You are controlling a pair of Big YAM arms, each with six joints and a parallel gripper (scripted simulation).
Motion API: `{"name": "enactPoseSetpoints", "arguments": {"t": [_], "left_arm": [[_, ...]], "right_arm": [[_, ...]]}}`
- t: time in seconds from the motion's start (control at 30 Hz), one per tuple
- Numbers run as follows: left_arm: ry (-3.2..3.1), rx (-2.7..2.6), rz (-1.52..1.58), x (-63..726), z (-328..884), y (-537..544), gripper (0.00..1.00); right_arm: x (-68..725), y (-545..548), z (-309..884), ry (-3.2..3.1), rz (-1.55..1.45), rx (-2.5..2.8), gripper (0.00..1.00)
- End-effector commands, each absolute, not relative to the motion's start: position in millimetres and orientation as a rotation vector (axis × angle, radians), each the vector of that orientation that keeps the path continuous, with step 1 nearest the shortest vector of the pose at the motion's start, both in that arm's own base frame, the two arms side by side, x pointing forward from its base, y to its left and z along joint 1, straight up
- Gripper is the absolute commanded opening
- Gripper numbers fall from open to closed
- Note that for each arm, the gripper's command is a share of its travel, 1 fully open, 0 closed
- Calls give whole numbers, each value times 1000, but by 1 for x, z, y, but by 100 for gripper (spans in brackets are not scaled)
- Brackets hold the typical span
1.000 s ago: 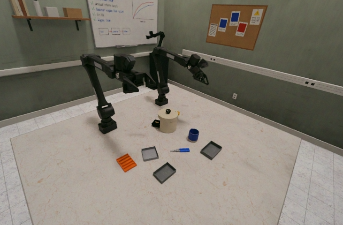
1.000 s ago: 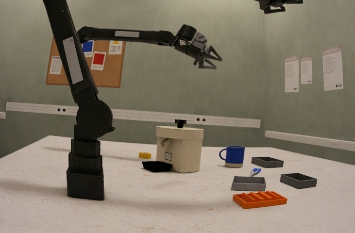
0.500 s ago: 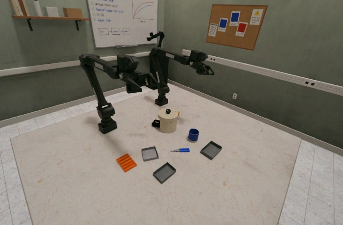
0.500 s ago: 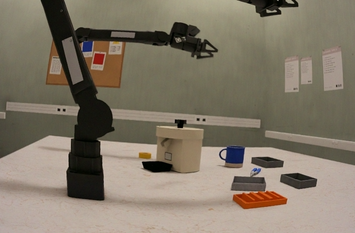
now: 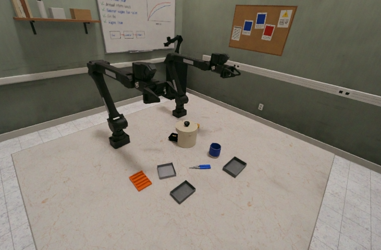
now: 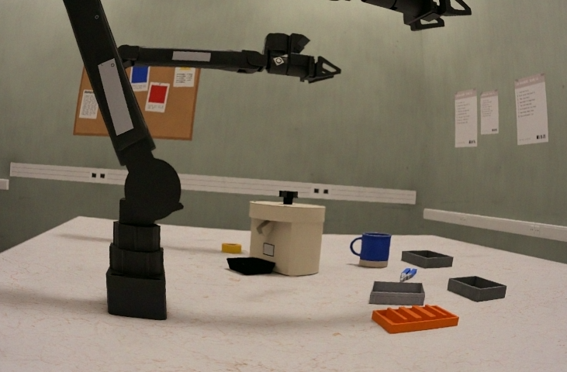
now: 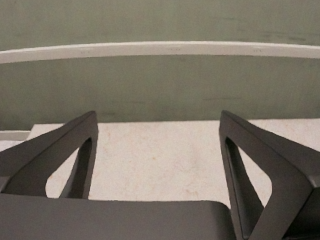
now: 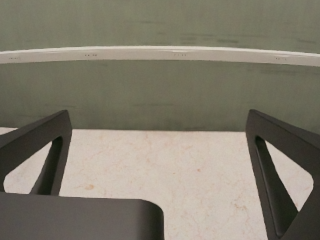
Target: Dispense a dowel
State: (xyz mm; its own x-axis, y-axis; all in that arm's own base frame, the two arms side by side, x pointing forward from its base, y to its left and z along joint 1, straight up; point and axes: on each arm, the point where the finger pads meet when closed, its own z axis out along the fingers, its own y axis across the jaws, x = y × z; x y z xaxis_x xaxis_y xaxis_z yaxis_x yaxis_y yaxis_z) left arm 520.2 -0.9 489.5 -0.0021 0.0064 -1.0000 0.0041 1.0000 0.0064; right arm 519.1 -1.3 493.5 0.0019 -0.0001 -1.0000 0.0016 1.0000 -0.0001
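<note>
The cream cylindrical dispenser (image 5: 186,134) stands mid-table with a black knob (image 5: 186,123) on its lid; it also shows in the exterior view (image 6: 287,236) with the knob (image 6: 288,196). The small black tray (image 6: 250,265) sits against its base, and I see no dowel in it. My left gripper (image 6: 332,70) is open and empty, held level high above the dispenser. My right gripper (image 6: 459,11) is open and empty, higher still and off to the side. Both wrist views show only spread fingers, the left (image 7: 160,160) and the right (image 8: 160,167), with wall and table beyond.
A blue mug (image 5: 214,150), blue pliers (image 5: 200,166), three grey trays (image 5: 166,170) (image 5: 182,191) (image 5: 234,166) and an orange grooved rack (image 5: 140,180) lie in front of the dispenser. A yellow tape roll (image 6: 231,247) lies behind it.
</note>
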Motion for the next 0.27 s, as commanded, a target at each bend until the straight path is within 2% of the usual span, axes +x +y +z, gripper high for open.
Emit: {"name": "enactPoseSetpoints", "arguments": {"t": [0.0,0.23], "left_arm": [[1454,-23,4,506,554,9,69],[1488,-22,2,520,537,9,69]], "right_arm": [[511,6,512,1522,1,-21,100],[515,4,512,1525,-2,-18,100]]}}
